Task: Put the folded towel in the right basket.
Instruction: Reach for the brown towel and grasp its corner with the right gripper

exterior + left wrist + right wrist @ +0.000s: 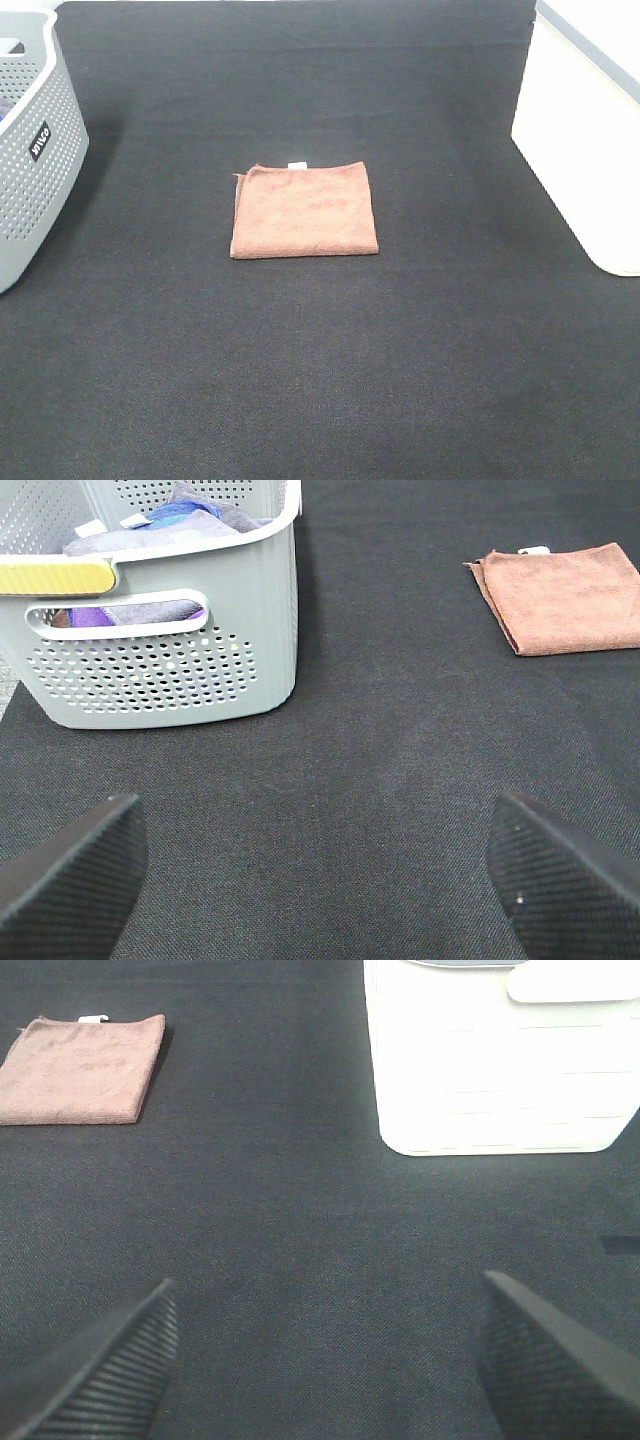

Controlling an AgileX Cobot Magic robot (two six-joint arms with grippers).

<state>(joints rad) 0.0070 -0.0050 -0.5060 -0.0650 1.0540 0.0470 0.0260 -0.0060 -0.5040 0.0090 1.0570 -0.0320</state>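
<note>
We see the folded towel (305,211) lying flat near the middle of the black worktop (320,400). It sits between the grey basket (30,170) at the left edge and the white right basket (580,150) at the right edge, well apart from both. A small white tag (297,164) shows at its far edge.

The left jaws are spread wide, with only bare worktop between them. The towel lies well ahead of them, off to the side away from the grey basket. The right jaws are spread just as wide and grip nothing. The towel is well ahead of them too, off to one side, with the right basket ahead on the other.

Only the wrist views show the jaws. The left wrist view alone looks into the grey basket, where blue, purple and grey cloths (170,520) are piled. The right wrist view shows the right basket's ribbed white wall standing on the worktop, but we cannot see inside it.
</note>
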